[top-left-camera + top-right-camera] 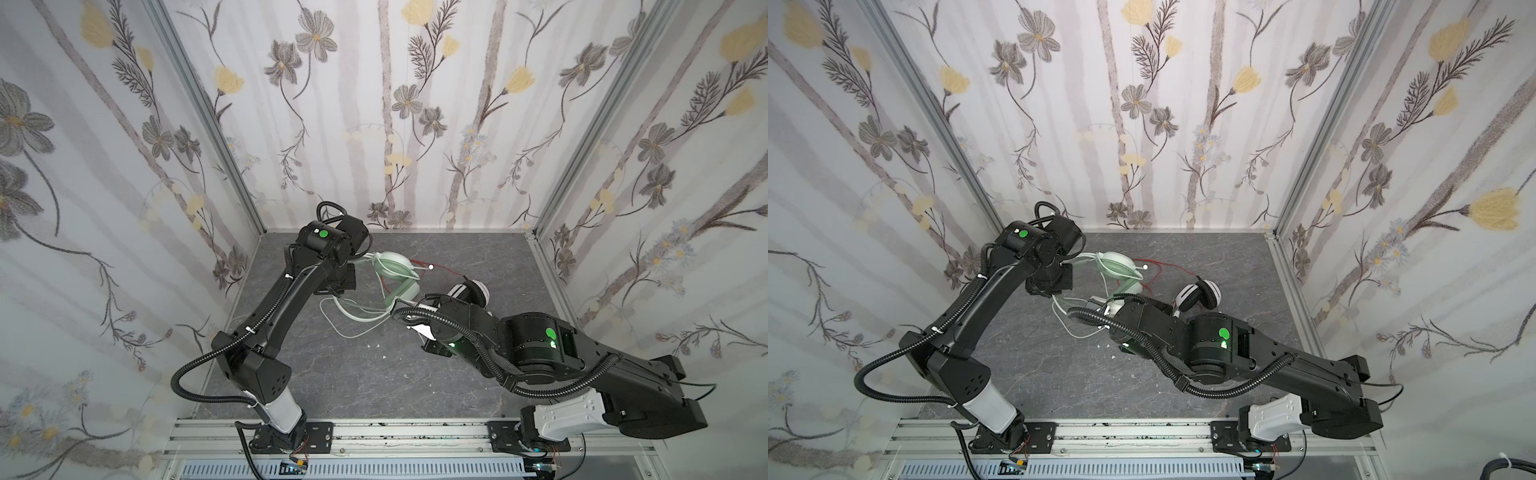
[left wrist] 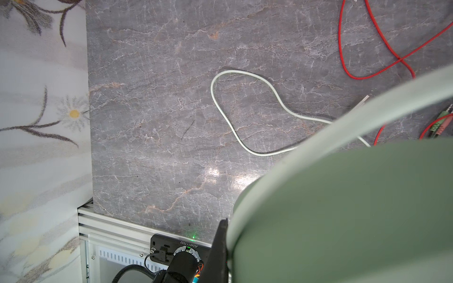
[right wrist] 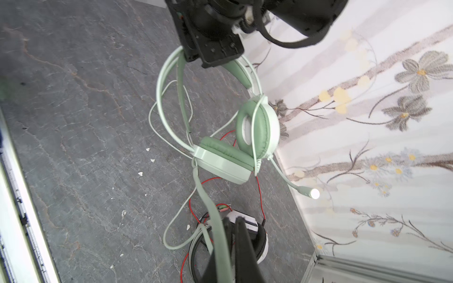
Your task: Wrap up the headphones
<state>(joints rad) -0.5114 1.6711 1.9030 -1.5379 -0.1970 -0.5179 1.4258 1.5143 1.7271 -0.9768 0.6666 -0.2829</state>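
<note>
The mint green headphones (image 3: 257, 127) hang by their headband (image 3: 171, 73) from my left gripper (image 3: 210, 56), which is shut on the band; the band (image 2: 343, 208) fills much of the left wrist view beside one finger (image 2: 220, 245). A strand of the green cable (image 3: 208, 196) crosses one ear cup, then runs taut up to my right gripper (image 3: 232, 220), shut on it. More green cable loops loose on the table (image 2: 220, 80). The white-and-black headphones (image 1: 473, 291) (image 1: 1198, 295) lie under my right gripper, their red cable (image 1: 1163, 266) trailing across the table.
Small white crumbs (image 1: 374, 345) dot the grey marble tabletop (image 1: 374, 395). Floral walls close in the back and both sides. An aluminium rail (image 1: 415, 432) runs along the front edge. Audio plugs (image 2: 438, 125) lie near the red cable.
</note>
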